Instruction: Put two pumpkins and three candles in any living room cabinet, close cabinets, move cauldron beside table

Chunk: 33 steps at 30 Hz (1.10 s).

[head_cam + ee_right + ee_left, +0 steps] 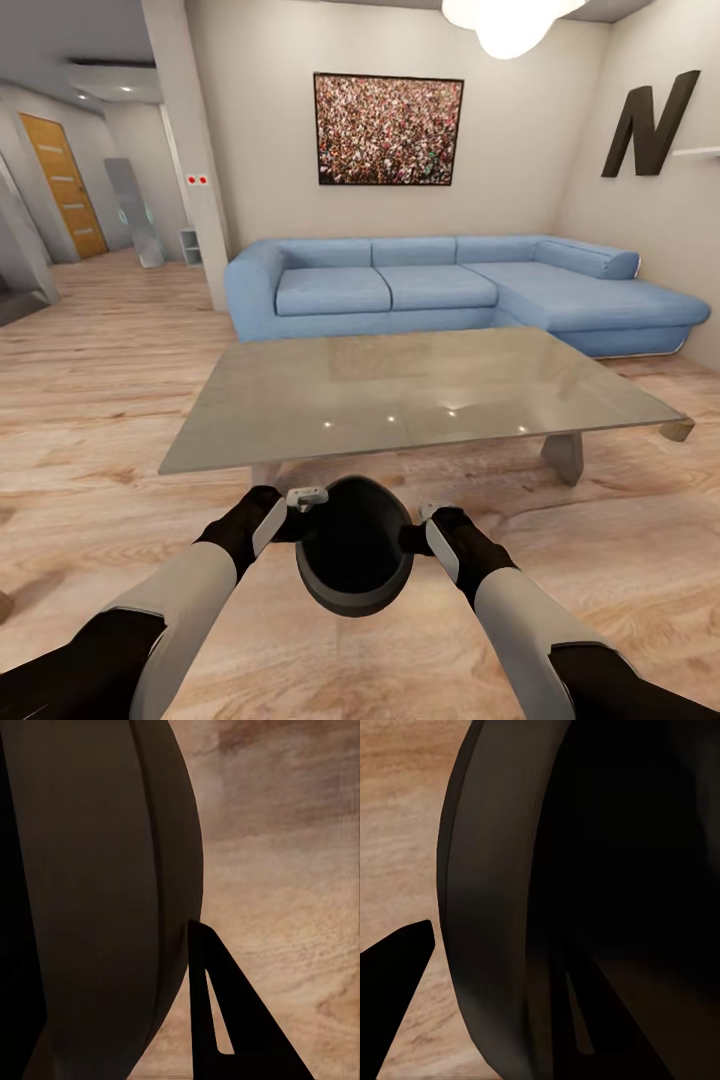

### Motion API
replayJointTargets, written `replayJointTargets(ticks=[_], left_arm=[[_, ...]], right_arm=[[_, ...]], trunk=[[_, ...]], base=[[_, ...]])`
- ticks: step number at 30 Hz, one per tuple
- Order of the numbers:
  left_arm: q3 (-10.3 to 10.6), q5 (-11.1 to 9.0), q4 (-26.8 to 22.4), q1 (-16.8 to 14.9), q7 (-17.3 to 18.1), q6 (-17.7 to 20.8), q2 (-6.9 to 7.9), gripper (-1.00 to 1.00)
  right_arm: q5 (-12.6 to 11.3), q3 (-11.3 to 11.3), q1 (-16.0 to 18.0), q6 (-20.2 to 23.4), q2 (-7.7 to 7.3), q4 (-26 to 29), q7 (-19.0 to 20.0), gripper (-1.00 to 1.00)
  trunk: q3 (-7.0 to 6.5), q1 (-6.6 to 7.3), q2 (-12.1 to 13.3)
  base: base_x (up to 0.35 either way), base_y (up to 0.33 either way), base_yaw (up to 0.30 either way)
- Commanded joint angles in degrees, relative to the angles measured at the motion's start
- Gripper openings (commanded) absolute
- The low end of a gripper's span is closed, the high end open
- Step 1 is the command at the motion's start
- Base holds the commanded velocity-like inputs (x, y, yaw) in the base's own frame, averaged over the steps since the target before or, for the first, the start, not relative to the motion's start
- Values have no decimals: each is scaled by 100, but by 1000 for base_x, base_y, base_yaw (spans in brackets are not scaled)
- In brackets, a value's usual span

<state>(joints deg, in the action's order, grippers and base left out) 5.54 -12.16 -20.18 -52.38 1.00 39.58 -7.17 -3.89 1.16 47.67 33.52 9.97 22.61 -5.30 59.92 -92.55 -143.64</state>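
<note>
I hold the dark, round cauldron low over the wood floor, between my two arms. My left gripper is shut on its left rim and my right gripper on its right rim. In the left wrist view the cauldron wall sits between a dark outer finger and an inner one. The right wrist view has a finger pressed against the cauldron's outer wall. The glass-topped coffee table stands just beyond the cauldron, its near edge close. Pumpkins, candles and cabinet are out of view.
A blue corner sofa stands behind the table against the back wall. A slanted grey table leg shows at the front right. A pillar and a hallway with an orange door lie to the left. Wood floor stretches left of the table.
</note>
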Motion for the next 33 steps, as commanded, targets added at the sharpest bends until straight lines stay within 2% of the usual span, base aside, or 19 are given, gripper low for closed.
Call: replayJointTargets(ticks=[1,33], left_arm=[[70,269,-3,-2,-21,23,25,-100],[70,269,-3,-4,-21,23,24,-100]], right_arm=[[-244,-28,5,6,3,95,213,-100],[-244,-28,5,6,3,95,213,-100]], trunk=[[28,0,-5],[737,-82,-48]], base=[[0,0,0],[0,0,0]])
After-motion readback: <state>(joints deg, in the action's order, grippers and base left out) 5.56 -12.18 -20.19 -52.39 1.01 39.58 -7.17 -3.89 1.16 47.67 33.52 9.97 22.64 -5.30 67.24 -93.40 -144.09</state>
